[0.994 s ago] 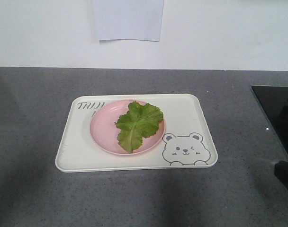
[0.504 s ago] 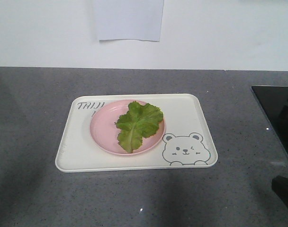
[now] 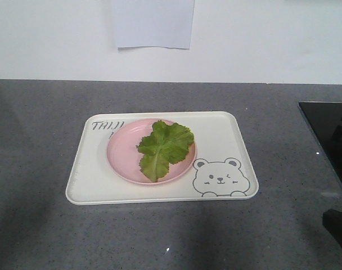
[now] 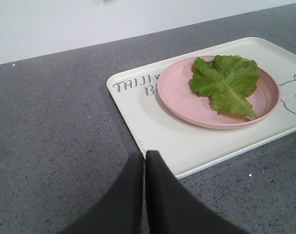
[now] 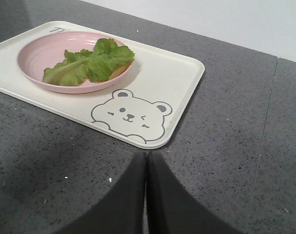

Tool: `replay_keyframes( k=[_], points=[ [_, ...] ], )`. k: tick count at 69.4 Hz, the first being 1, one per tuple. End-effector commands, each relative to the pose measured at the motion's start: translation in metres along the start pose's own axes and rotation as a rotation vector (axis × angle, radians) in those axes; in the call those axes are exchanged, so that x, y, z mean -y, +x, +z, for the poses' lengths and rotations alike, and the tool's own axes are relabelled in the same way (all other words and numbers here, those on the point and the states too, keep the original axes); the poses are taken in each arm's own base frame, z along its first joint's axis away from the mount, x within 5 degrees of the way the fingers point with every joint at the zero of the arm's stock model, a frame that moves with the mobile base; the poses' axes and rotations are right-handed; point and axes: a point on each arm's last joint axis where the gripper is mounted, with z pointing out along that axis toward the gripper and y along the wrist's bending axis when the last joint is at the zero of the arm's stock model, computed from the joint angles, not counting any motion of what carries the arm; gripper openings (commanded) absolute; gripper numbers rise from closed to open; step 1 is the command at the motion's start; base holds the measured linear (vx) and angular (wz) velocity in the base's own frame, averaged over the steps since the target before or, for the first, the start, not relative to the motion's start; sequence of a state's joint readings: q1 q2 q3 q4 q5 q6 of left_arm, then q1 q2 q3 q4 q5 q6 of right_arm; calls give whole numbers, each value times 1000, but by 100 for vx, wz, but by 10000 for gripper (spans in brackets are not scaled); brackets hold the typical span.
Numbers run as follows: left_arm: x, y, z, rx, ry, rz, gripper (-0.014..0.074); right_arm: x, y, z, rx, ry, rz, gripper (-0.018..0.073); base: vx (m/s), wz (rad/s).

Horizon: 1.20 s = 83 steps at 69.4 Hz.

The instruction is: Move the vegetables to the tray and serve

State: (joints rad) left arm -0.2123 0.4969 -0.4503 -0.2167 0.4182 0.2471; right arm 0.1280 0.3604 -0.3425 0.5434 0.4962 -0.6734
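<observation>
1. the lettuce leaf (image 3: 164, 147) was seen lying flat on the pink plate (image 3: 121, 154), its pale rib pointed toward the near rim and its ruffled top toward the far rim; in the left wrist view the leaf (image 4: 226, 84) was spread over the right half of the plate (image 4: 179, 92).
2. the pink plate was set on the cream-white tray (image 3: 92, 179), left of the tray's middle, and part of the grey lettering (image 3: 107, 126) at the far left corner was covered by it.
3. a winking bear face (image 3: 220, 178) was printed at the tray's near right corner, just beside the plate's rim; in the right wrist view the bear (image 5: 131, 116) was seen between the plate (image 5: 36, 53) and the tray's nearest corner (image 5: 182, 87).
4. the tray was laid flat on the speckled grey desk (image 3: 41, 112).
5. the left claw (image 4: 145, 161) was held with its dark fingers pressed together, nothing gripped, its tips over bare desk short of the tray.
6. the right claw (image 5: 147, 161) was likewise closed up with nothing between the fingers, poised over bare desk just short of the tray's corner.
7. a black panel (image 3: 328, 135) was set at the desk's right side, well apart from the tray, and a sheet of white paper (image 3: 153, 22) was fixed to the wall behind.
</observation>
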Motion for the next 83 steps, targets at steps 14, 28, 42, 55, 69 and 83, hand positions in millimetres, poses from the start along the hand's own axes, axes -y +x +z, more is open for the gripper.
replay_keyframes(
  k=[14,28,42,55,69,83],
  points=[
    [-5,26,9,187,-71,-22,-7,4,-13,-2,67,31,5,-6,0,0],
    [-7,74,9,276,-117,-31,-7,4,-13,-2,67,31,5,-6,0,0],
    [-6,105,2,319,-137,-21,-7,4,-13,-2,67,31,5,-6,0,0],
    [-9,108,-8,371,-209,-25,-6,4,-13,-2,67,31,5,-6,0,0],
    [-10,113,-10,342,-258,-50,-6,3,-13,-3,64,27,5,-6,0,0],
    [-10,112,-10,353,-259,-59,-6,3,-12,-3,62,26,5,-6,0,0]
  ],
)
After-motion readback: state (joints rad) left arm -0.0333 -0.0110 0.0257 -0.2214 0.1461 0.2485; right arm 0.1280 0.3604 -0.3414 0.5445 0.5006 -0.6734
